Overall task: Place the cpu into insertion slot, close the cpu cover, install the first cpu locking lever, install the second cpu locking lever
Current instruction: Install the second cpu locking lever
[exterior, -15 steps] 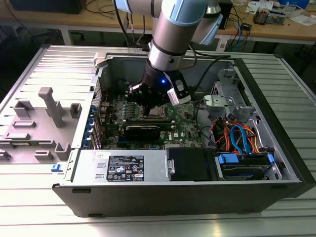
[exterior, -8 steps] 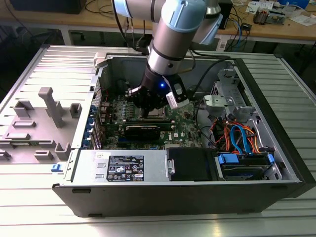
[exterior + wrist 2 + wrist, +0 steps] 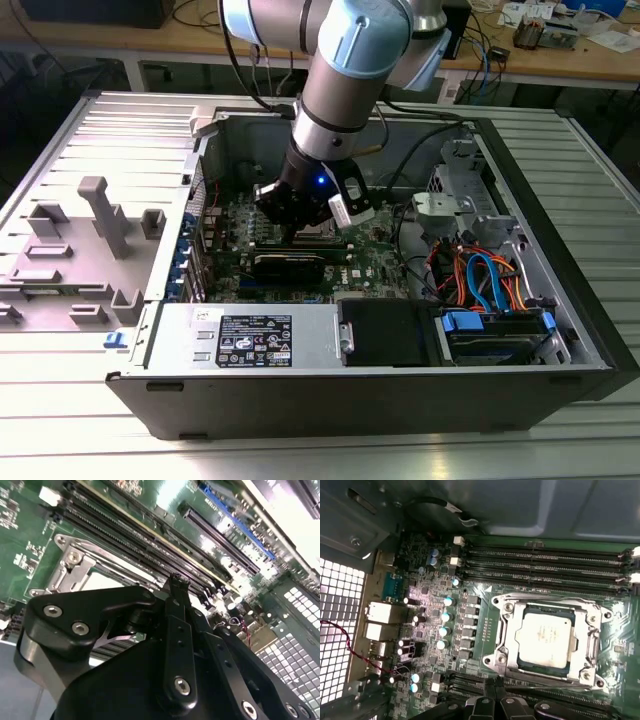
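Observation:
The cpu, a flat square chip with a dull silver top, lies in the insertion slot on the green motherboard. The silver cpu cover lies flat around it, and the chip shows through its window. In the second wrist view a corner of the cpu cover shows just beyond the black gripper body. My gripper hovers beside one edge of the slot, shut with nothing between its fingers. In the exterior view my gripper reaches down into the open computer case over the board.
Long black memory slots run along the slot's far side, and more lie under the gripper. A black drive box, a silver power supply and orange and blue cables fill the case's near side. A grey fixture stands at the exterior view's left.

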Motion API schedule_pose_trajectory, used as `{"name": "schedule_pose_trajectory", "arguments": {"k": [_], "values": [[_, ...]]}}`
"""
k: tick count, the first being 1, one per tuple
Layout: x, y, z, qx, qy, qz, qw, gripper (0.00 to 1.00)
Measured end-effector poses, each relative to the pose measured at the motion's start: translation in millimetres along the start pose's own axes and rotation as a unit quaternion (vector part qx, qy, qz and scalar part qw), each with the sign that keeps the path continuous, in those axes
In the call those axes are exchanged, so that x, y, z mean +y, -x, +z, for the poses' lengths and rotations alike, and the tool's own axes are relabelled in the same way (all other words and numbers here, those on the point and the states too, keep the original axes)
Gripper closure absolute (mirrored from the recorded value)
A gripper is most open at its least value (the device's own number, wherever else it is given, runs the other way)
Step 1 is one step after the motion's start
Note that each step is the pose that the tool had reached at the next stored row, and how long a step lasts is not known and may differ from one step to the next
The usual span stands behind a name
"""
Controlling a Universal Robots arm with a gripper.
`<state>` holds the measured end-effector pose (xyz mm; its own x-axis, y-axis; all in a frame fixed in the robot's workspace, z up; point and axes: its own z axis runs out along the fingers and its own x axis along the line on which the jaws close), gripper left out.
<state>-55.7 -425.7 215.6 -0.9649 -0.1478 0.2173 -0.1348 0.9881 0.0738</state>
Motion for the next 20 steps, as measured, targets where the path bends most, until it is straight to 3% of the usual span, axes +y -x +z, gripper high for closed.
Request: {"name": "schedule_pose_trajectory", "arguments": {"k": [2,3,5,8,12,20], "values": [[0.2,-1.9,1.1,-0.0019,0.0083,-0.002,1.0,0.89],[0.5,-3.6,1.9,-0.0037,0.0095,-0.003,0.9999,0.89],[0.8,-8.5,4.4,-0.0097,0.0097,-0.003,0.9999,0.89],[0.1,-8.5,6.2,-0.0153,0.0087,-0.003,0.9998,0.89],[-1.2,-8.8,6.3,-0.0179,0.0085,-0.003,0.9998,0.89],[-2.4,-8.9,6.0,-0.0187,0.0071,-0.003,0.9998,0.89]]}}
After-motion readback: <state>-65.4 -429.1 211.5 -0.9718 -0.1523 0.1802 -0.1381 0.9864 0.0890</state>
